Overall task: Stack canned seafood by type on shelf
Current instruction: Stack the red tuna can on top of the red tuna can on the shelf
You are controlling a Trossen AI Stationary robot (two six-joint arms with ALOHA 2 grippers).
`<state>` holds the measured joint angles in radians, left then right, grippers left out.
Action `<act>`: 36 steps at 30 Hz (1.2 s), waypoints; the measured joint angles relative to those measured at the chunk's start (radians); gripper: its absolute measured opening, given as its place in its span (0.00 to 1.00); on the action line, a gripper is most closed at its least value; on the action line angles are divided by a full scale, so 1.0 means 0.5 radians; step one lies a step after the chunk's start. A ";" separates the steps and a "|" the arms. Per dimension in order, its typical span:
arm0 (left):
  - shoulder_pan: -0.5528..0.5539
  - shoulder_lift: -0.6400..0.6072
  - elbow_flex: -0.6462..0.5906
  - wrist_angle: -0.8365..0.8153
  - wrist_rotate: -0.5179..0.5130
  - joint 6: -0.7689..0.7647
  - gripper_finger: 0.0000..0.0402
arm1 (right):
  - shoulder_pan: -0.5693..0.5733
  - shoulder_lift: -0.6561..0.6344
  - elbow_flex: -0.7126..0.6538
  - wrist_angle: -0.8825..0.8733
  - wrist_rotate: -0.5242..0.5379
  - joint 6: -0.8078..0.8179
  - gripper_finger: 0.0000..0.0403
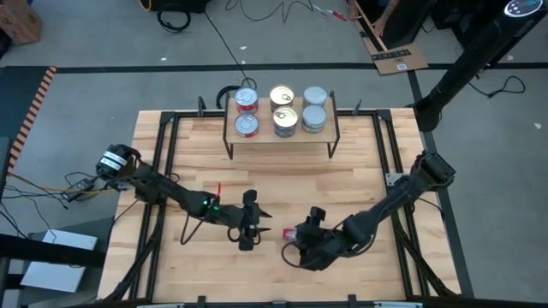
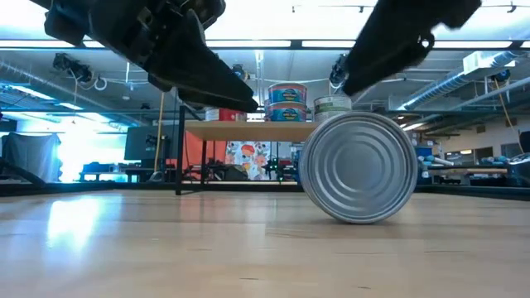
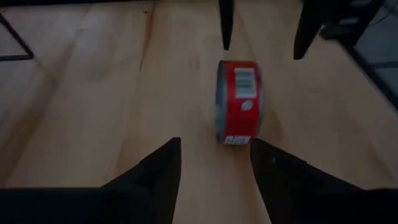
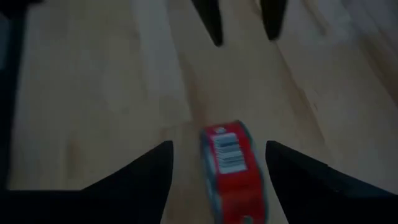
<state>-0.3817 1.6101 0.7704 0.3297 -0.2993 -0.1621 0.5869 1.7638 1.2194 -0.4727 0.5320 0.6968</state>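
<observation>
My left gripper (image 3: 214, 163) and right gripper (image 4: 217, 167), jaws released, face each other across 1 red can (image 3: 237, 102) lying on its side on the table (image 1: 360, 171), grasping nothing; 6 cans (image 1: 281, 109) sit on the shelf (image 1: 282, 135).

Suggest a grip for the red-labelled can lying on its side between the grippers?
Red-labelled can rests on its curved wall, flat ends upright, so it may roll. Probably best clamped across the two flat ends from above. The open right gripper already straddles it; the open left gripper faces it, apart.
</observation>
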 joint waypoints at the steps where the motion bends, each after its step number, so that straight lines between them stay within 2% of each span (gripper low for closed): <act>1: 0.001 0.001 0.000 0.016 0.022 -0.010 0.49 | 0.011 0.000 0.018 -0.001 0.000 -0.017 0.65; 5: -0.018 0.038 0.000 0.177 0.064 -0.046 0.49 | 0.050 0.000 0.062 -0.030 0.006 -0.038 0.65; 10: -0.065 0.237 0.075 0.312 -0.038 0.057 0.53 | 0.093 0.000 0.076 -0.143 0.051 -0.004 0.65; 17: -0.089 0.474 0.318 0.284 -0.256 0.148 0.69 | 0.142 0.000 0.075 -0.211 0.053 0.073 0.65; 23: -0.089 0.542 0.443 0.104 -0.177 0.146 0.81 | 0.165 0.000 0.076 -0.215 0.052 0.082 0.65; 28: -0.089 0.564 0.476 0.123 -0.137 0.153 0.81 | 0.164 0.000 0.076 -0.214 0.052 0.082 0.65; 36: -0.054 0.578 0.475 0.116 -0.138 0.081 0.74 | 0.163 0.000 0.076 -0.217 0.052 0.082 0.65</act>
<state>-0.4084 1.8992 1.0077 0.3876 -0.3683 -0.1214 0.6685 1.7638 1.2572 -0.5812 0.5579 0.7380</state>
